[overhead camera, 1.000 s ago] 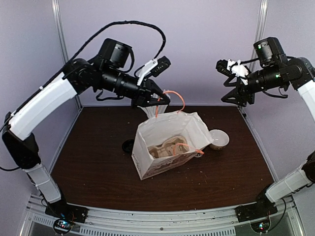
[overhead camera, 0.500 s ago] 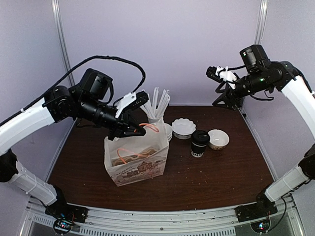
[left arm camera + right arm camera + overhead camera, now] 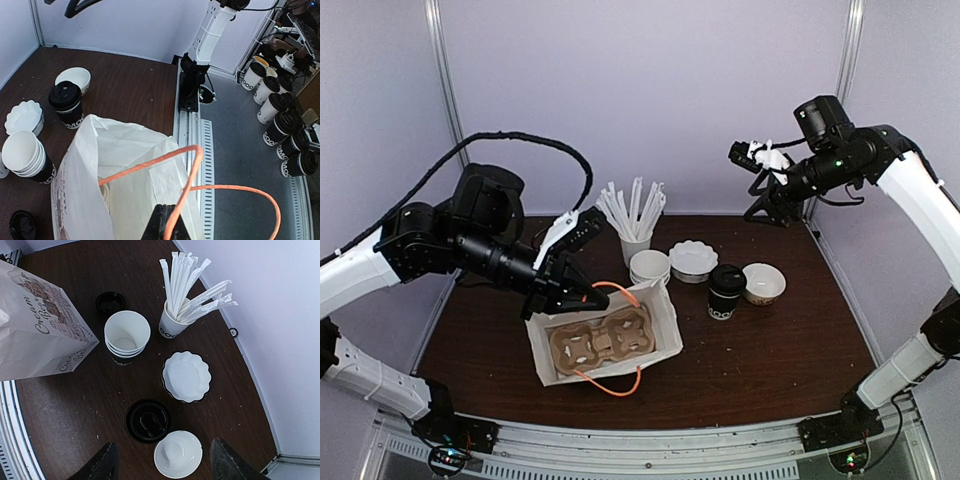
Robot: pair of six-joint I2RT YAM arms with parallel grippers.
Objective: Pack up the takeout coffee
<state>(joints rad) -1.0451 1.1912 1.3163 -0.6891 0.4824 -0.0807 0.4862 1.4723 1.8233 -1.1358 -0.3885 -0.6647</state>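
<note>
Nr cream bowl [image 3: 763, 283], takeout coffee [image 3: 725, 292] stands vert., lid up.

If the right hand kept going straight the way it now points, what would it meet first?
Probably the cream bowl, centred ahead of the right hand. The coffee cup stands just beside the bowl, and depth is unclear.

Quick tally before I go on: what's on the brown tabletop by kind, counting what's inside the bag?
Paper bag: 1
Cardboard cup carrier, inside the bag: 1
Lidded coffee cup: 1
Stack of empty cups: 1
Cup of straws: 1
Small dishes: 2, scalloped dish and plain bowl
Loose black lid: 1
Total: 8
</note>
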